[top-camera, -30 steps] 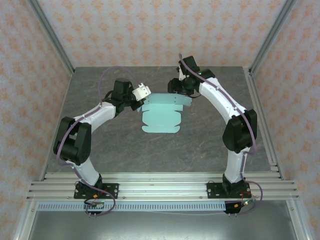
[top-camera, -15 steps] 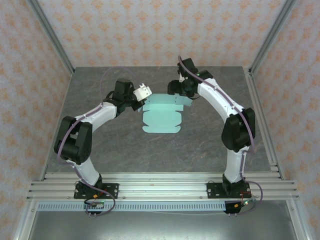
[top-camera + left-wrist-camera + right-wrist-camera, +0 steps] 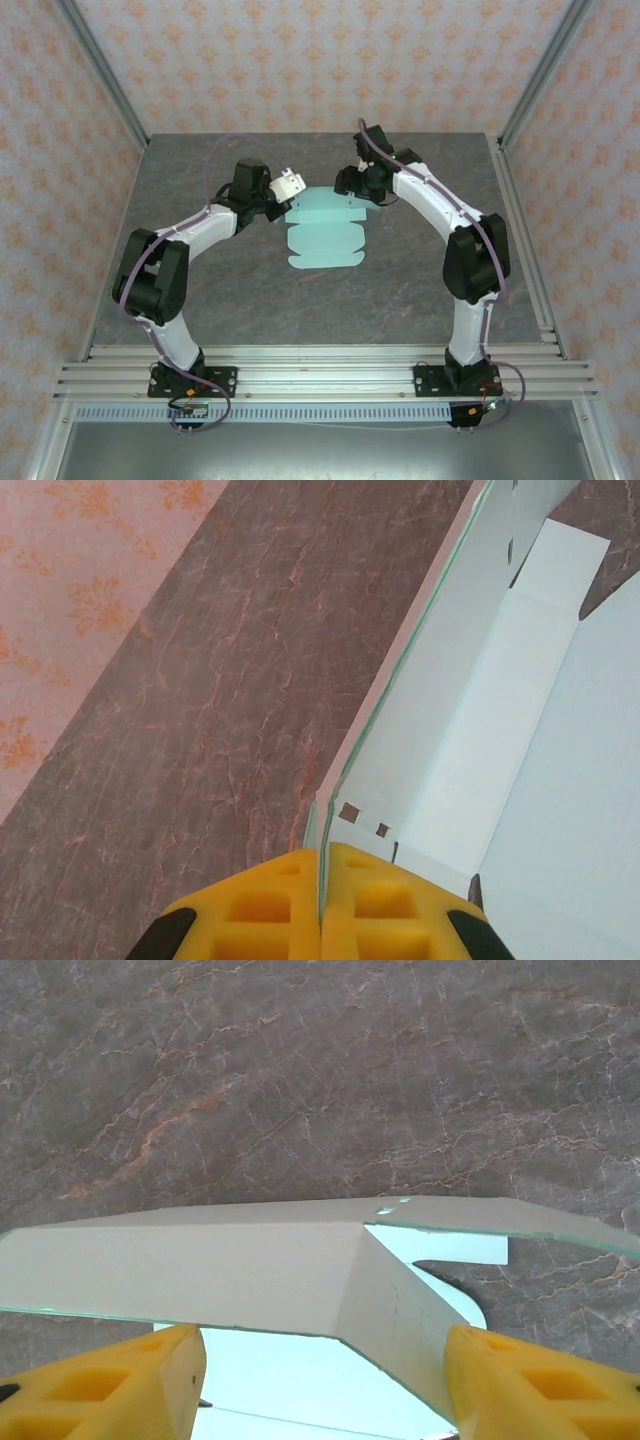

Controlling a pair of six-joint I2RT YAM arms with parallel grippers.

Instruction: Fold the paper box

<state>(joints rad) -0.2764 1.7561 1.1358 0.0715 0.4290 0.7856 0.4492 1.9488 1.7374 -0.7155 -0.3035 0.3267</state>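
**Mint card pinched on the left, right jaws spread**

Top view: found the paper box (image 3: 325,232) near the middle of the table (image 3: 420,285), mostly flat, with its far strip lifted. Placed left gripper (image 3: 284,205) at 10 o'clock of the sheet and right gripper (image 3: 352,185) at 1 o'clock. Could not resolve fingertips or the far corners here, both masked by the wrist bodies.

Left wrist view: saw the yellow pads (image 3: 270,905) pressed together on the thin edge of an upright flap, pinching the card. Noted 2 small square slots (image 3: 348,812) just beyond the pads. Cannot follow the rest of the sheet past the 12 and 3 o'clock borders.

Right wrist view: saw the jaws spread wide, with 1 yellow finger (image 3: 110,1385) at 7 o'clock, the other at 5 o'clock, and a raised, creased flap between. Cannot tell about contact with the card. Fingers cropped at the 6 o'clock border.
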